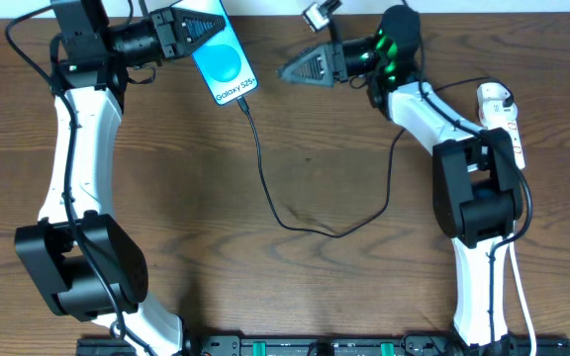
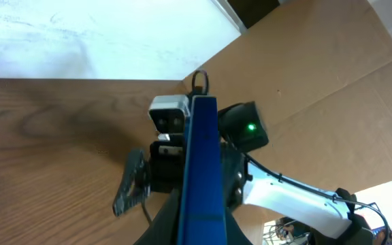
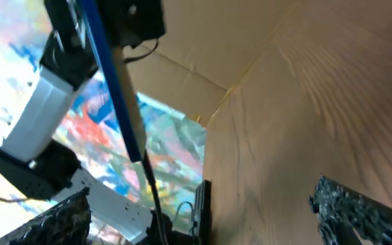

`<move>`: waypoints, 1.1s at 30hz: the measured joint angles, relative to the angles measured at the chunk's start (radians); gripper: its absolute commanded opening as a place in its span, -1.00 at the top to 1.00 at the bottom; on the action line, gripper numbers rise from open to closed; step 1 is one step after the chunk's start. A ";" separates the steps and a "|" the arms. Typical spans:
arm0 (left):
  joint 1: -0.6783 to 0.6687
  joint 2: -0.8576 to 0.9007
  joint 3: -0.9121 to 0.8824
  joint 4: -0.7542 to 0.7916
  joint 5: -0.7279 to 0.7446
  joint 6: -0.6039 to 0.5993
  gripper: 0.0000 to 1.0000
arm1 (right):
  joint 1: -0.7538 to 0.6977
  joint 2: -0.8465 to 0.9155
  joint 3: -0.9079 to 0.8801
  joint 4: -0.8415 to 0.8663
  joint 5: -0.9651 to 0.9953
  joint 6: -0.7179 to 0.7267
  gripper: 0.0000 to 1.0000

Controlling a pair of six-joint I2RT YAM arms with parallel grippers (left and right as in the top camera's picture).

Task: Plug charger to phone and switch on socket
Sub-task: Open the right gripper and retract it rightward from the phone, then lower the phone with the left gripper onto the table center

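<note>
We see the left gripper [image 1: 202, 30] left of centre at the back of the table [image 1: 166, 198], pinching the top end of the phone [image 1: 226, 61], whose lit blue screen faces up and whose bottom end points toward the middle of the table. From the left wrist camera the phone [image 2: 201, 163] shows edge-on as a blue strip clamped between the fingers. The charger [image 1: 262, 178] meets the phone's bottom edge; from there its thin black cable runs down the table, bends right in a loose curve and climbs toward the right arm, where we lose it behind the arm. The right gripper [image 1: 297, 68] hovers just right of the phone, apart from it, pointing at it. In its own wrist view the fingers [image 3: 359, 204] are spread wide with nothing between them, and the phone [image 3: 114, 75] appears as a slanted blue bar with the cable [image 3: 152, 190] hanging from its lower end. The socket [image 1: 503, 114] lies at the far right edge of the table, beside the right arm and well apart from both grippers. We cannot tell how its switch is set.
</note>
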 measured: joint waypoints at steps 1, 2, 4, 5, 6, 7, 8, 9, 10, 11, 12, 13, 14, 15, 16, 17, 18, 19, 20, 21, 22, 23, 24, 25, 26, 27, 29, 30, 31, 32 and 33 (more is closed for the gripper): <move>0.000 0.000 0.000 0.000 0.000 0.000 0.85 | -0.006 0.000 0.000 -0.023 0.007 -0.002 -0.99; 0.000 0.000 0.000 0.000 0.000 0.000 0.85 | -0.013 0.000 0.000 -0.059 0.016 -0.002 -0.99; 0.000 0.000 0.000 0.000 0.000 -0.003 0.85 | -0.024 0.000 0.000 -0.127 0.031 -0.007 -0.99; 0.000 0.000 0.000 0.000 0.000 -0.005 0.85 | -0.028 0.000 0.000 -0.176 0.047 -0.011 -0.99; 0.000 0.000 0.000 0.000 0.000 -0.007 0.85 | -0.029 0.000 0.000 -0.195 0.055 -0.013 -0.98; 0.000 0.000 0.000 0.000 0.000 -0.008 0.85 | -0.030 0.000 0.000 -0.227 0.069 -0.013 -0.99; 0.000 0.000 0.000 0.000 0.000 -0.008 0.85 | -0.030 0.000 0.000 -0.256 0.080 -0.017 -0.99; 0.000 0.000 0.000 0.000 0.000 -0.010 0.85 | -0.029 0.000 0.000 -0.298 0.102 -0.022 -0.99; 0.000 0.000 0.000 0.000 0.000 -0.011 0.85 | -0.029 0.000 0.000 -0.357 0.131 -0.035 -0.99; 0.000 0.000 0.000 0.000 0.000 -0.011 0.85 | -0.029 0.000 0.000 -0.394 0.150 -0.049 -0.99; 0.000 0.000 0.000 -0.001 0.000 -0.011 0.85 | -0.029 0.000 0.000 -0.428 0.172 -0.063 -0.99; 0.000 0.000 0.000 0.000 0.000 -0.011 0.85 | -0.029 0.000 0.000 -0.478 0.195 -0.087 -0.98; 0.000 0.000 0.000 0.000 0.000 -0.011 0.85 | -0.029 0.000 0.000 -0.542 0.219 -0.125 -0.99; 0.000 0.000 0.000 0.000 0.000 -0.012 0.85 | -0.029 0.000 0.000 -0.573 0.233 -0.148 -0.99; 0.000 0.000 0.000 0.000 0.000 -0.012 0.85 | -0.029 0.000 -0.001 -0.629 0.250 -0.196 -0.99; 0.000 0.000 0.000 0.000 0.000 -0.014 0.85 | -0.029 0.000 0.000 -0.684 0.269 -0.239 -0.99; 0.000 0.000 0.000 0.000 0.001 -0.014 0.85 | -0.029 0.000 0.000 -0.715 0.280 -0.268 -0.99; 0.000 0.000 0.000 -0.001 0.000 -0.014 0.85 | -0.029 0.000 0.002 -0.772 0.299 -0.309 -0.99; 0.000 0.000 0.000 0.000 0.000 -0.014 0.85 | -0.029 0.000 0.001 -0.844 0.322 -0.359 -0.99; 0.000 0.000 0.000 -0.001 0.000 -0.014 0.85 | -0.029 0.000 0.001 -0.887 0.339 -0.386 -0.99; 0.000 0.000 0.000 -0.001 0.001 -0.014 0.85 | -0.029 0.000 -0.001 -0.983 0.378 -0.443 -0.98; 0.000 0.000 0.000 -0.001 0.000 -0.014 0.85 | -0.029 0.000 -0.001 -1.014 0.389 -0.466 -0.97; 0.000 0.000 0.000 -0.002 0.000 -0.014 0.85 | -0.029 0.000 -0.002 -1.074 0.410 -0.508 -0.95; 0.000 0.000 0.000 -0.003 0.000 -0.014 0.85 | -0.031 0.000 -0.002 -1.096 0.421 -0.529 -0.94; 0.000 0.000 0.000 -0.004 0.000 -0.014 0.85 | -0.033 0.000 -0.002 -1.130 0.430 -0.558 -0.96; 0.000 0.000 0.000 -0.005 0.000 -0.014 0.85 | -0.038 0.000 -0.002 -1.158 0.443 -0.579 -0.97; 0.000 0.000 0.000 -0.006 0.000 -0.014 0.85 | -0.056 0.000 -0.002 -1.241 0.518 -0.616 -0.99; 0.000 0.000 0.000 -0.014 0.000 -0.014 0.85 | -0.066 0.000 -0.002 -1.277 0.570 -0.633 -0.98; 0.000 0.000 0.000 -0.026 -0.003 -0.014 0.85 | -0.074 -0.002 -0.002 -1.305 0.616 -0.646 -0.99; 0.000 0.000 0.000 -0.046 -0.010 -0.015 0.85 | -0.080 -0.004 -0.002 -1.326 0.658 -0.653 -0.99; -0.001 0.000 0.000 -0.093 -0.029 -0.015 0.85 | -0.093 -0.008 -0.002 -1.359 0.751 -0.672 -0.98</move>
